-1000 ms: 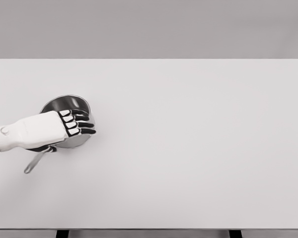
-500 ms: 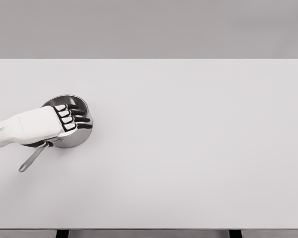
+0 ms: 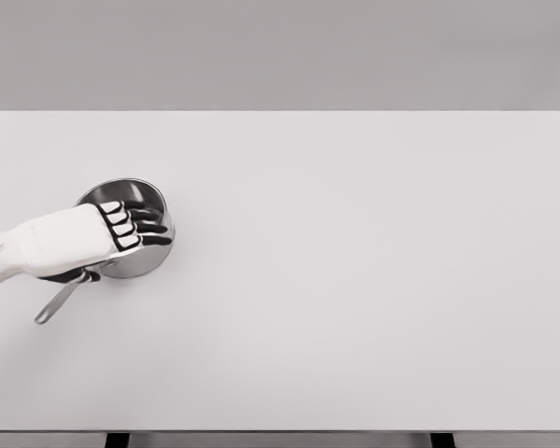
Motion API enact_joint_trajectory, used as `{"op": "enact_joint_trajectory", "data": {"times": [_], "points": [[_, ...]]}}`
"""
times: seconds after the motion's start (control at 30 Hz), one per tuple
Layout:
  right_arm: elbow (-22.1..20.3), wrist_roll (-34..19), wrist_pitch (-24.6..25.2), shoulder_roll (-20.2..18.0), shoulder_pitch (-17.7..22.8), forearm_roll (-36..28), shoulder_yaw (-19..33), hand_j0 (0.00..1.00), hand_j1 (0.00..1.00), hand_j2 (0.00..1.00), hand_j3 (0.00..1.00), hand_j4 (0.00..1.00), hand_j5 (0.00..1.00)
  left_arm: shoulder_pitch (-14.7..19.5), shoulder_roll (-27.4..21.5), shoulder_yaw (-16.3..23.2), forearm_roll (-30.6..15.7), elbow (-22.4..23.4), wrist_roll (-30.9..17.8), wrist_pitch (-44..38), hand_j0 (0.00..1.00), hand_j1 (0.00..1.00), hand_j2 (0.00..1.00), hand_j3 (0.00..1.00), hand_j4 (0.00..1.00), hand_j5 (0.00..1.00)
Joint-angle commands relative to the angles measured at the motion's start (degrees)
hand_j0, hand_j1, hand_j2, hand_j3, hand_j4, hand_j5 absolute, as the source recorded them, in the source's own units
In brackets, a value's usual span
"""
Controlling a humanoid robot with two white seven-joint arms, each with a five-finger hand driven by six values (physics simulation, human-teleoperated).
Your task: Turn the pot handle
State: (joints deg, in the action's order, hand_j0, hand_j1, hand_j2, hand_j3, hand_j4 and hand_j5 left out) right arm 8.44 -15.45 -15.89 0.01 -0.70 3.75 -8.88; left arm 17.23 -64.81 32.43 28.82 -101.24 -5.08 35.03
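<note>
Steel pot (image 3: 140, 201) on table (image 3: 355, 280) (far left), handle (image 3: 59, 299) pointing lower left. Left hand (image 3: 93, 238) over its rim, fingers (image 3: 140, 227) curled inside.

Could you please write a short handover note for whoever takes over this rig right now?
Left hand: over the pot, its fingers reaching into the bowl; a firm grip is not clear.
Right hand: out of view.
Pot: near the left end of the table, its handle pointing to the near left.
Done: hand placed on the pot.
Left: turn the handle round.
</note>
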Motion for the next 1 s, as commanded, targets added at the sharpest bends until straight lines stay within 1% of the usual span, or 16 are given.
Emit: {"op": "enact_joint_trajectory", "data": {"times": [0.0,0.17,0.23,0.27,0.33,0.37,0.6,0.7,0.73,0.8,0.97], "points": [[0.0,-0.02,-0.02,-0.01,0.0,0.03,0.01,1.0,1.0,1.0,1.0,1.0,1.0,0.0,-0.14,-1.14,-1.22,-0.01,1.21,-0.03,1.0,1.0,1.0,1.0,1.0,1.0],[0.0,-0.02,-0.02,-0.01,0.0,0.03,0.01,1.0,1.0,1.0,1.0,1.0,1.0,-0.44,-0.76,-1.4,-2.19,-0.01,2.79,-0.03,1.0,1.0,1.0,1.0,1.0,1.0],[0.0,-0.02,-0.02,-0.01,0.0,0.03,0.01,1.0,1.0,1.0,1.0,1.0,1.0,-1.4,-0.94,-1.49,-2.98,-0.1,3.41,-0.03,1.0,1.0,1.0,1.0,1.0,1.0],[0.0,-0.02,-0.02,-0.01,0.0,0.03,0.01,1.0,1.0,1.0,1.0,1.0,1.0,-1.58,-0.94,-1.4,-3.94,-0.1,3.85,-0.03,1.0,1.0,1.0,1.0,1.0,1.0],[0.0,-0.02,-0.02,-0.01,0.0,0.03,0.01,1.0,1.0,1.0,1.0,1.0,1.0,-2.72,-0.94,-1.41,-7.64,-0.1,4.11,-0.03,1.0,1.0,1.0,1.0,1.0,1.0],[0.0,-0.02,-0.02,-0.01,0.0,0.03,0.01,1.0,1.0,1.0,1.0,1.0,1.0,-2.81,-0.94,-1.4,-7.73,-0.1,4.2,-0.03,1.0,1.0,1.0,1.0,1.0,1.0],[0.0,-0.02,-0.02,-0.01,0.0,0.03,0.01,1.0,1.0,1.0,1.0,1.0,1.0,-4.92,-1.02,-1.49,-7.46,-0.01,4.73,-0.03,1.0,1.0,1.0,1.0,1.0,1.0],[0.0,-0.02,-0.02,-0.01,0.0,0.03,0.01,1.0,1.0,1.0,1.0,1.0,1.0,-5.63,-1.02,-1.76,-6.15,-0.01,4.9,-0.03,1.0,1.0,1.0,1.0,1.0,1.0],[0.0,-0.02,-0.02,-0.01,0.0,0.03,0.01,1.0,1.0,1.0,1.0,1.0,1.0,-5.98,-1.02,-2.46,-5.88,-0.01,4.9,-0.03,1.0,1.0,1.0,1.0,1.0,1.0],[0.0,-0.02,-0.02,-0.01,0.0,0.03,0.01,1.0,1.0,1.0,1.0,1.0,1.0,-8.17,-1.02,-4.92,-5.27,-0.01,4.9,-0.03,1.0,1.0,1.0,1.0,1.0,1.0],[0.0,-0.02,-0.02,-0.01,0.0,0.03,0.01,1.0,1.0,1.0,1.0,1.0,1.0,-8.26,-0.94,-5.36,-2.89,-0.01,4.9,-0.03,1.0,1.0,1.0,1.0,1.0,1.0]]}}
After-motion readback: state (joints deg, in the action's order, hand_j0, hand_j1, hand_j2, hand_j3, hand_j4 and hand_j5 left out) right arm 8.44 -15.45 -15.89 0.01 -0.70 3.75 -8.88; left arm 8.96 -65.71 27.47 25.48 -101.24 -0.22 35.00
